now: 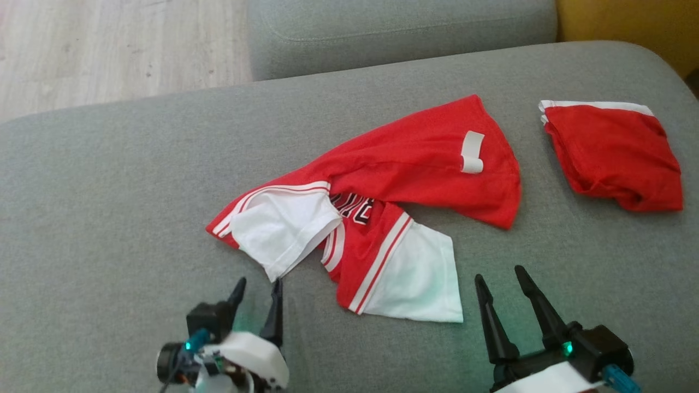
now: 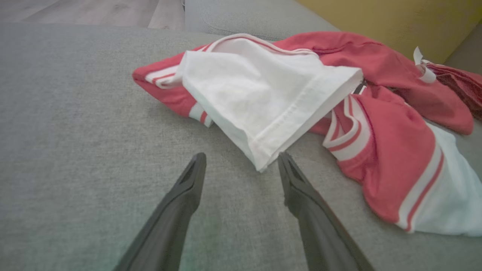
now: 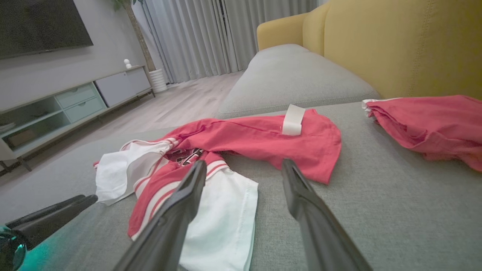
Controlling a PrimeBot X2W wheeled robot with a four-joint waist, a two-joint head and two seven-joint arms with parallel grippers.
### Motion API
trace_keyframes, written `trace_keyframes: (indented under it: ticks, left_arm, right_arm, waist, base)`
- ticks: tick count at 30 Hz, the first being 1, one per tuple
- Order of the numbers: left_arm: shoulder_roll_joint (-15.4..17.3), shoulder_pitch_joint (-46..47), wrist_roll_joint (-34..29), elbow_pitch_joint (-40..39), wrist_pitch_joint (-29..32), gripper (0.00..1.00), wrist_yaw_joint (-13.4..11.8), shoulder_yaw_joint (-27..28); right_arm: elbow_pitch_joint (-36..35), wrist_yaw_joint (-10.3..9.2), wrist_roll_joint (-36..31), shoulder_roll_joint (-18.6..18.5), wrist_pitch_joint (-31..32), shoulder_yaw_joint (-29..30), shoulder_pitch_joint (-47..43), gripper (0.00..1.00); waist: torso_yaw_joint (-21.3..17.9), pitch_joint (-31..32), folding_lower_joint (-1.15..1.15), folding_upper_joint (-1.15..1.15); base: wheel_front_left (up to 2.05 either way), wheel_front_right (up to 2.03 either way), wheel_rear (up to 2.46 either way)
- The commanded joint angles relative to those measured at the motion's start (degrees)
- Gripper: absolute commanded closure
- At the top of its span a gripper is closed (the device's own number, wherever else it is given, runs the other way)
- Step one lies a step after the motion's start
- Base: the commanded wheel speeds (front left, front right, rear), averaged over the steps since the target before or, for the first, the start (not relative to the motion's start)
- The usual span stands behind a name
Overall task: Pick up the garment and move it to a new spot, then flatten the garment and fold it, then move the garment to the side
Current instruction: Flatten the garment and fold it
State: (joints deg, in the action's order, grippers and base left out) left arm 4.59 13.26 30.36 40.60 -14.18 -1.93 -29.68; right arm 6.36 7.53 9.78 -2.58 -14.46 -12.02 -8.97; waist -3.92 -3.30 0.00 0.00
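A red garment (image 1: 415, 164) with white sleeves and white stripes lies crumpled on the grey sofa seat (image 1: 109, 191); its white label faces up. In the left wrist view the garment (image 2: 376, 113) has one white sleeve pointing at my fingers. My left gripper (image 1: 259, 289) is open just below that sleeve's tip, nothing between its fingers, also seen as left gripper (image 2: 241, 165). My right gripper (image 1: 499, 278) is open right of the other white sleeve, apart from it. In the right wrist view the garment (image 3: 256, 139) lies beyond the open right gripper (image 3: 243, 171).
A second red piece of clothing (image 1: 614, 155) with a white hem lies folded at the seat's right end. A further grey cushion (image 1: 404, 27) and a yellow sofa back (image 3: 395, 45) stand behind. Wooden floor (image 1: 109, 49) lies past the seat's far left edge.
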Motion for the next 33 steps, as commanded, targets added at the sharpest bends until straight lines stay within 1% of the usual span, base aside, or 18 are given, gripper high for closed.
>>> trace_keyframes:
  ticks: [1, 6, 7, 8, 9, 10, 11, 14, 16, 18, 22, 23, 25, 28, 30, 33]
  left_arm:
    - [0.0, 3.8, 0.4, -0.3, -0.3, 0.0, 0.4, 2.1]
    - [-0.6, 6.8, 1.2, 4.4, -0.4, 0.0, 1.4, 2.0]
    - [-0.7, 7.2, 1.5, 5.3, -0.4, 0.13, 1.9, 1.9]
    - [-0.8, 7.6, 1.7, 6.2, -0.4, 0.44, 2.4, 1.8]
    - [-0.9, 8.0, 2.0, 6.9, -0.4, 0.51, 3.0, 1.7]
    - [-1.0, 8.4, 2.2, 7.6, -0.4, 0.71, 3.4, 1.6]
    - [-1.0, 8.6, 2.4, 8.3, -0.4, 1.0, 3.8, 1.4]
    - [-1.2, 9.2, 3.0, 9.7, -0.5, 1.0, 4.4, 1.3]
    - [-1.3, 9.3, 3.5, 8.8, -0.7, 1.0, 4.5, 2.2]
    - [-0.6, 9.4, 3.2, 5.7, -0.8, 1.0, 3.9, 4.0]
    - [1.7, 7.6, 1.9, -3.7, -0.8, 1.0, 2.6, 8.7]
    - [1.7, 7.6, 1.9, -3.7, -0.8, 1.0, 2.6, 8.7]
    - [3.1, 6.7, 1.3, -7.1, -0.8, 1.0, 2.4, 9.9]
    - [4.7, 6.7, 1.2, -10.8, -0.8, 1.0, 2.4, 11.1]
    - [5.8, 7.3, 1.4, -12.6, -0.6, 1.0, 2.3, 11.8]
    - [7.0, 8.5, 1.4, -14.6, -0.1, 1.0, 2.0, 12.4]
  right_arm:
    - [-1.5, -0.04, -0.6, -0.3, -0.5, -1.3, 1.8, 0.0]
    - [-1.4, -0.04, -1.2, -0.3, -0.5, -1.1, 2.1, 0.0]
    - [-1.4, -0.04, -1.3, -0.3, -0.5, -1.1, 2.2, 0.0]
    - [-1.4, -0.04, -1.3, -0.4, -0.5, -1.1, 2.2, 0.0]
    - [-1.3, -0.04, -1.4, -0.4, -0.5, -1.0, 2.2, 0.0]
    - [-1.3, -0.04, -1.4, -0.4, -0.5, -0.9, 2.2, 0.0]
    - [-1.3, -0.04, -1.4, -0.4, -0.5, -0.9, 2.2, 0.0]
    - [-1.3, -0.04, -1.4, -0.5, -0.5, -0.6, 2.2, 0.0]
    - [-1.4, -0.04, -1.0, -0.5, -0.5, -0.4, 2.4, 0.0]
    - [-1.3, -0.04, -0.5, -0.4, -0.5, -0.4, 3.2, 0.0]
    - [0.8, -0.04, 1.2, -0.4, -0.5, 1.7, 6.7, 0.0]
    - [0.8, -0.04, 1.2, -0.4, -0.5, 1.7, 6.7, 0.0]
    - [3.5, -0.04, 2.2, -0.3, -0.5, 2.6, 9.3, 0.0]
    - [10.1, -0.04, 3.9, -0.3, -0.5, 4.3, 14.3, 0.0]
    - [14.4, -0.04, 5.3, -0.4, 0.9, 5.7, 18.2, 0.0]
    - [19.5, -0.04, 7.9, -1.6, 4.7, 7.0, 23.4, 0.0]
  waist:
    - [-0.4, -0.3, 0.0, 0.0]
    - [-1.3, -0.9, 0.0, 0.0]
    - [-1.5, -1.0, 0.0, 0.0]
    - [-1.6, -1.0, 0.0, 0.0]
    - [-1.7, -1.1, 0.0, 0.0]
    - [-1.7, -1.1, 0.0, 0.0]
    - [-1.8, -1.0, 0.0, 0.0]
    - [-1.8, -0.8, 0.0, 0.0]
    - [-1.6, -0.7, 0.0, 0.0]
    - [-1.1, -1.0, 0.0, 0.0]
    - [0.6, -1.7, 0.0, 0.0]
    - [0.6, -1.7, 0.0, 0.0]
    - [1.4, -2.2, 0.0, 0.0]
    - [2.6, -3.0, 0.0, 0.0]
    - [3.3, -3.7, 0.0, 0.0]
    - [4.1, -4.8, 0.0, 0.0]
  base:
    - [0.0, 0.0, 0.0]
    - [0.0, 0.0, 0.0]
    - [0.0, 0.0, 0.0]
    - [0.0, 0.0, 0.0]
    - [0.0, 0.0, 0.0]
    - [0.0, 0.0, 0.0]
    - [0.0, 0.0, 0.0]
    - [0.0, 0.0, 0.0]
    - [0.0, 0.0, 0.0]
    - [0.0, 0.0, 0.0]
    - [0.0, 0.0, 0.0]
    - [0.0, 0.0, 0.0]
    - [0.0, 0.0, 0.0]
    - [0.0, 0.0, 0.0]
    - [0.0, 0.0, 0.0]
    - [0.0, 0.0, 0.0]
